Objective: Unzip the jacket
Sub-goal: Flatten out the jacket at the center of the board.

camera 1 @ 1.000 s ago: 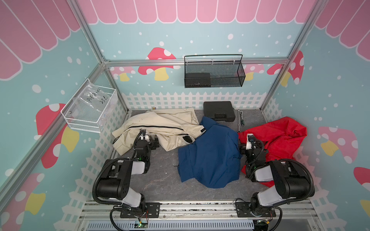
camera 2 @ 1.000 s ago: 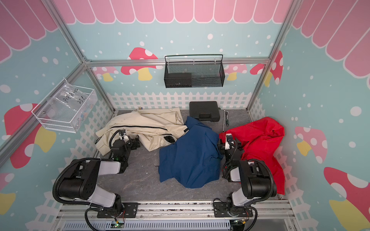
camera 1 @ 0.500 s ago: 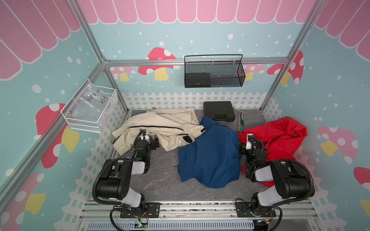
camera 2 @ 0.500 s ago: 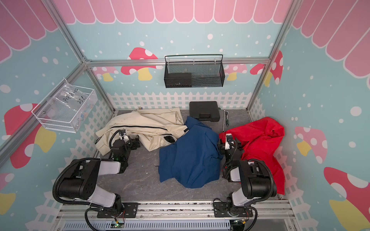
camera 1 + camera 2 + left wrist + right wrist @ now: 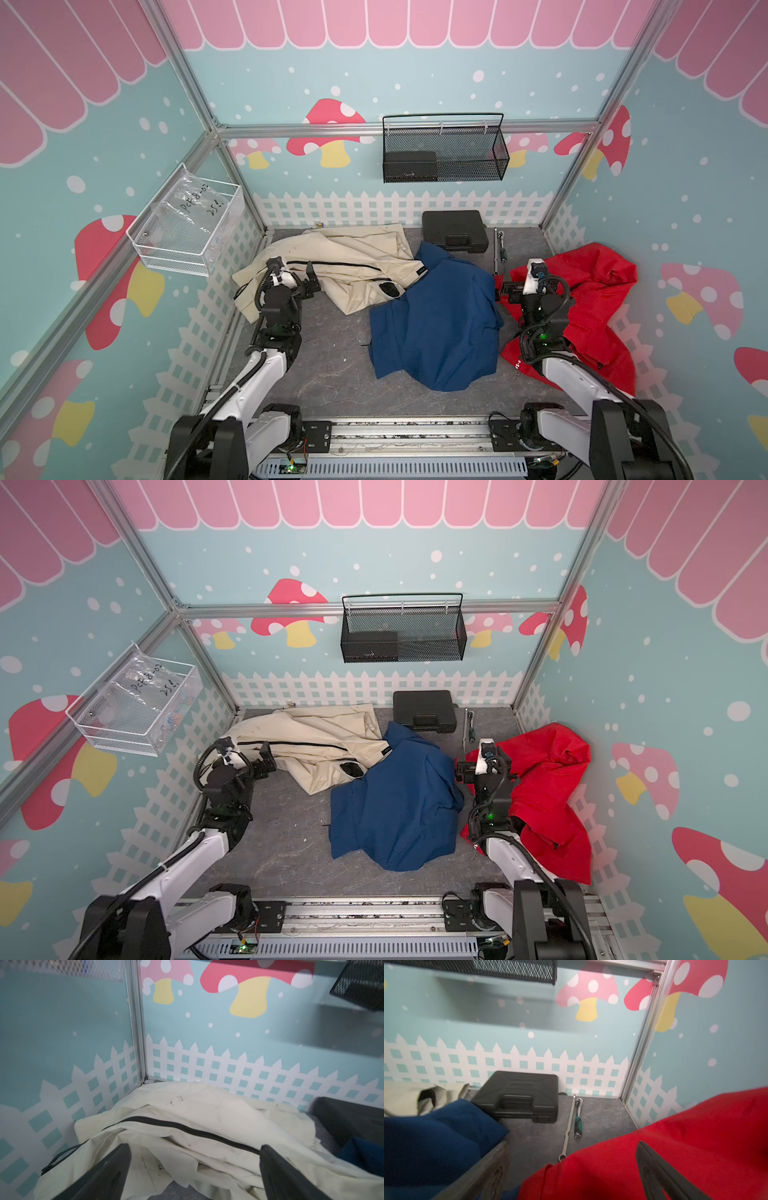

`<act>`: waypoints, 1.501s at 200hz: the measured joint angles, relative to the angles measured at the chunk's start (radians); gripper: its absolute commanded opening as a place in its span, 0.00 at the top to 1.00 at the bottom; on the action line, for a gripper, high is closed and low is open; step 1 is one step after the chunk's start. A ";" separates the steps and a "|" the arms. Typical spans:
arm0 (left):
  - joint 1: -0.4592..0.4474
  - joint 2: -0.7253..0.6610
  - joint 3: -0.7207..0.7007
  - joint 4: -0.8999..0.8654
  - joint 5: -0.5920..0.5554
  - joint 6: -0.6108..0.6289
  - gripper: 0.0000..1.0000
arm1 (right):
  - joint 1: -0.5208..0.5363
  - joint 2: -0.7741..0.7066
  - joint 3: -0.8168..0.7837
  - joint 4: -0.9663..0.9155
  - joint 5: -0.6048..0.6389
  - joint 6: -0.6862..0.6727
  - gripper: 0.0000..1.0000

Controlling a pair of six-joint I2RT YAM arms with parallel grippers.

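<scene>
We keep our left pincer (image 5: 194, 1147) spread wide, its two dark fingers (image 5: 108, 1174) standing well apart over the near edge of the cream jacket (image 5: 353, 257). Whether the fingers touch the cloth we cannot tell. The jacket lies rumpled on the grey floor (image 5: 332, 374) just ahead of this pincer and reaches to the back corner of the booth. Its black zipper (image 5: 187, 1128) runs across in front of the fingertips as one closed dark line, passing behind the tip of one finger.

To the inner side of this pincer, a blue garment (image 5: 436, 324) lies heaped in the middle of the floor, and its upper edge meets the far end of the cream jacket.

Our right pincer (image 5: 571, 1145) is spread wide as well. One of its fingers sits beside the blue garment, and the other rises in front of a red jacket (image 5: 675, 1147) that is bunched on its outer side. Ahead of this pincer, near the back wall, lies a black case (image 5: 519, 1097). Beside the case are a ratchet (image 5: 578, 1118) with a green grip and a slim metal wrench (image 5: 569, 1126).
</scene>
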 measured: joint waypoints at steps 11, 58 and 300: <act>0.001 -0.042 0.084 -0.108 0.012 -0.036 0.01 | 0.000 -0.036 0.070 -0.102 -0.048 0.031 0.12; 0.004 0.014 0.401 -0.512 0.259 -0.142 0.05 | 0.000 -0.037 0.304 -0.507 -0.330 0.111 0.14; -0.263 0.380 0.211 -0.892 0.904 -0.496 0.24 | 0.000 -0.037 0.659 -1.549 -0.677 0.072 0.08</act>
